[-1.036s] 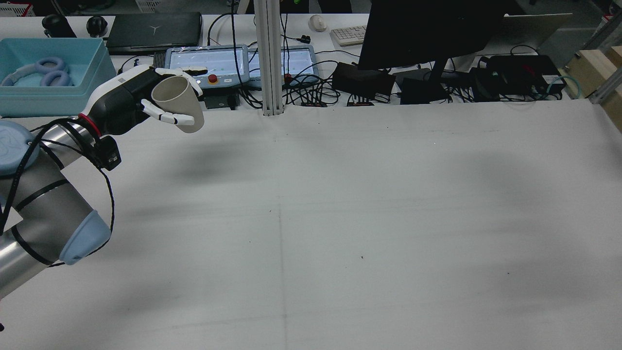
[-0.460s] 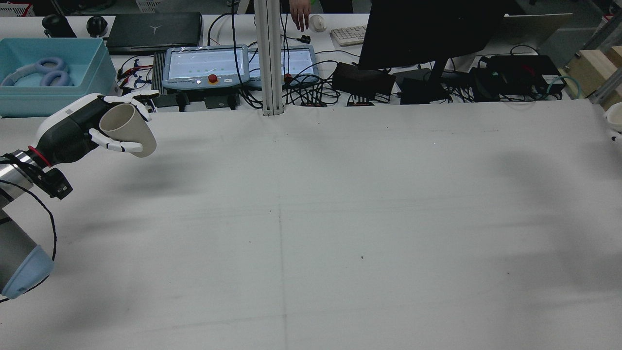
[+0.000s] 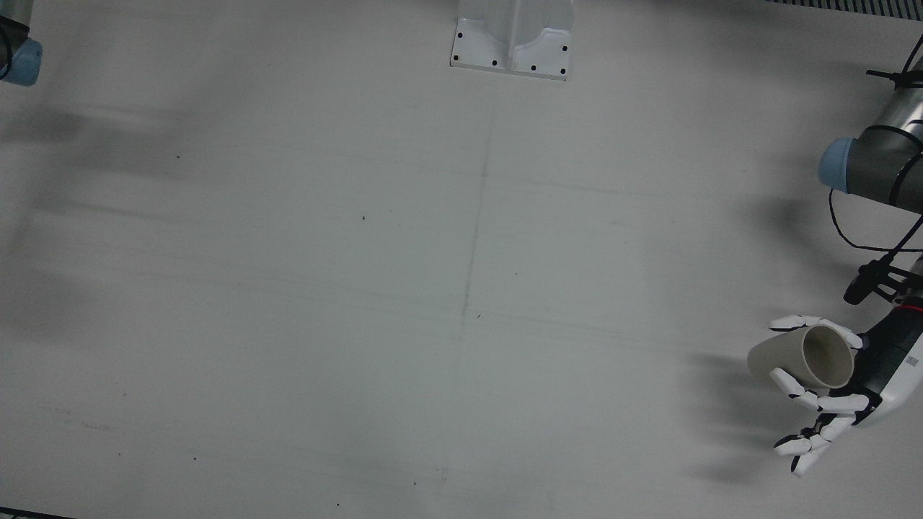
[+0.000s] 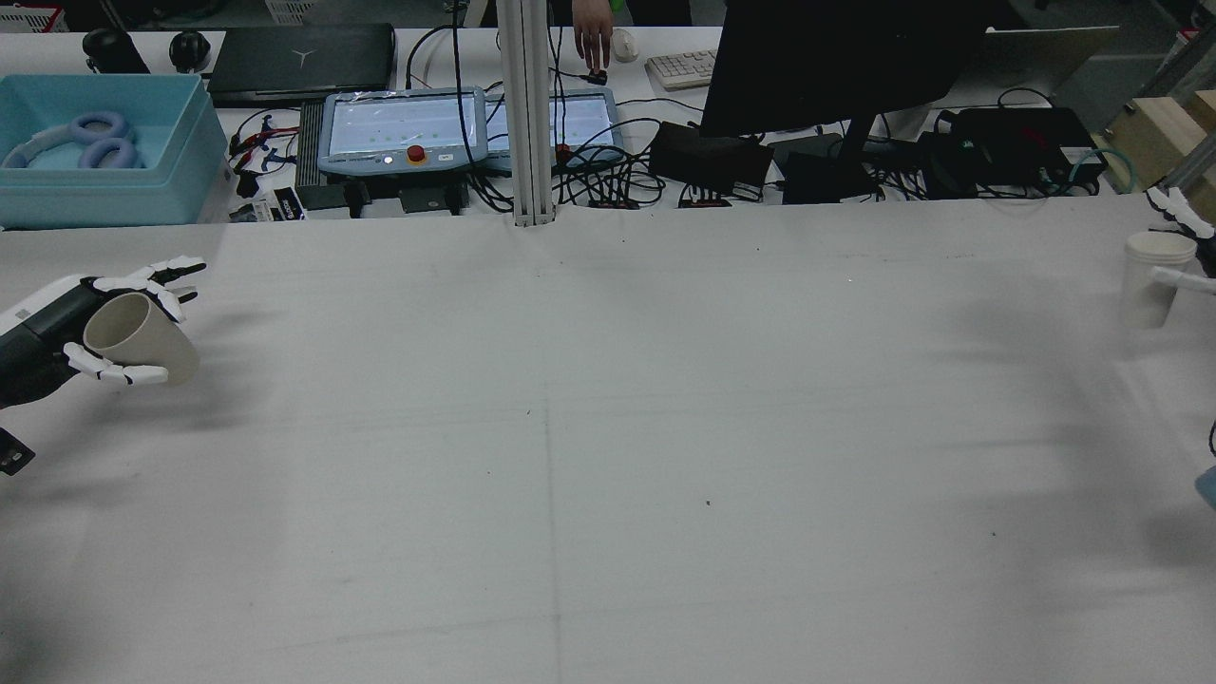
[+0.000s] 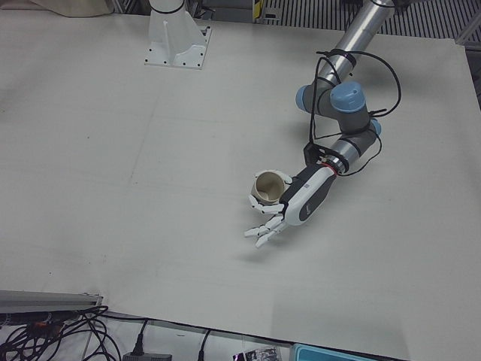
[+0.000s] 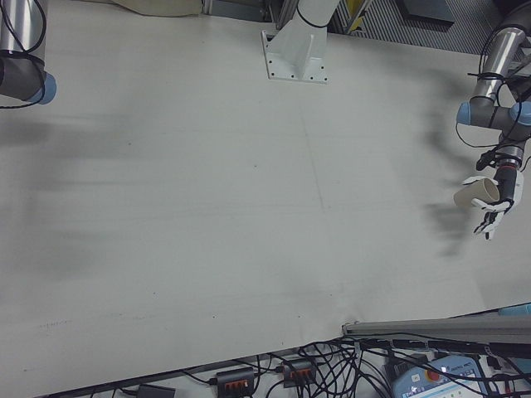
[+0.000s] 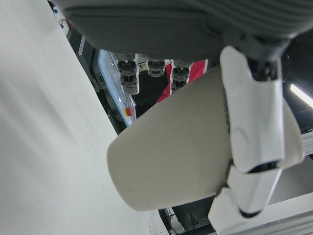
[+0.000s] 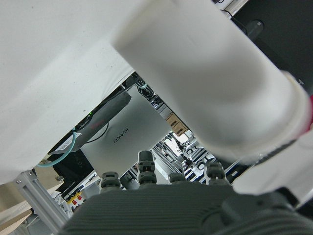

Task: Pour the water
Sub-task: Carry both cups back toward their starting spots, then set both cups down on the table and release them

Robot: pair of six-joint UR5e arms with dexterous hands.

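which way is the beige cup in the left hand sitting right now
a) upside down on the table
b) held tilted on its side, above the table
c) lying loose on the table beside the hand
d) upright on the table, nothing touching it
b: the left hand has its fingers around the beige cup, which leans with its open mouth turned sideways, and its shadow falls apart from it on the table.

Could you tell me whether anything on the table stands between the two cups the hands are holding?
Nothing visible does. The left robot hand holds the beige cup at one edge, the right robot hand the white cup at the other; the table between is bare.
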